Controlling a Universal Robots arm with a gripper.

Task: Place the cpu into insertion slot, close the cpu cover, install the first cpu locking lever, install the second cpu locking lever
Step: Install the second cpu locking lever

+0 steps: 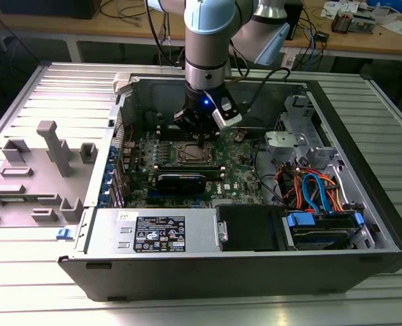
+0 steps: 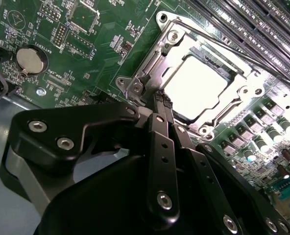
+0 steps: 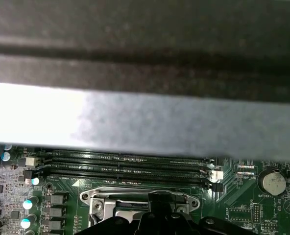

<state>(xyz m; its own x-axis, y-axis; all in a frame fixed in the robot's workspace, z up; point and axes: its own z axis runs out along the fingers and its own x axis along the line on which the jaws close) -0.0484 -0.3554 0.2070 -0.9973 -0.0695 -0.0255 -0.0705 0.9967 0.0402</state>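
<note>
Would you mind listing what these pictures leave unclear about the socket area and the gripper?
- Near edge of the cpu cover: hidden behind the gripper in the second wrist view.
- The cpu: glare washes out its surface in the second wrist view.
- Locking levers: too small in the exterior view; the gripper hangs over the insertion slot.
- Socket's lower part: covered by the gripper and cut off in the first wrist view.

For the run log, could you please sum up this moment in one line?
gripper: shut, at socket edge | cpu: seated | cpu cover: closed

The silvery cpu [image 2: 199, 85] lies flat in the insertion slot [image 2: 235, 73], the cpu cover [image 2: 157, 61] closed around it.
</note>
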